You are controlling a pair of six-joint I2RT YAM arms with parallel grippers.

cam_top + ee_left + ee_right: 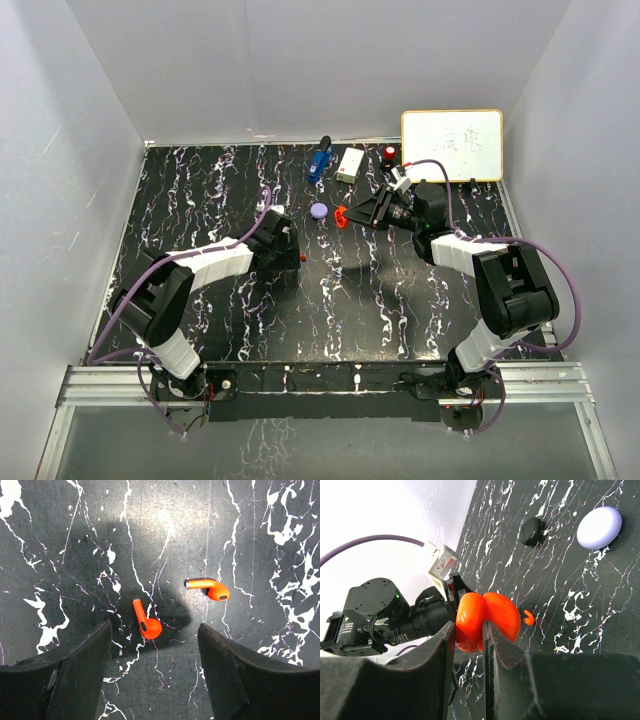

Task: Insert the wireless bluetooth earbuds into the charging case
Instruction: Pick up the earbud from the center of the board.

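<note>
So the two orange earbuds are both lying flat on the table point(60, 540), right under the left pincer point(154, 630). The near earbud point(145, 620) sits in the gap just ahead of its fingers point(75, 675), a bit closer to the one on the left of the wrist view. Its stem points away from the pincer and leans slightly to that same side, so the long axis runs roughly front to back, and I'd guess a straight squeeze would catch it across the narrow way. The far earbud point(209, 587) is further out ahead, over toward the other finger, and its stem lies crosswise, pretty much along the closing line. That one probably needs a wrist twist first.

The left pincer is spread wide with nothing in it, so it's released. The right pincer point(483, 630) is clenched on the orange case point(485, 617), holding it up off the table, with a purple puck point(599, 527) lying beyond it. The left arm is clearly the nearer one for the pickup, and the near earbud looks like the easy first grab.
</note>
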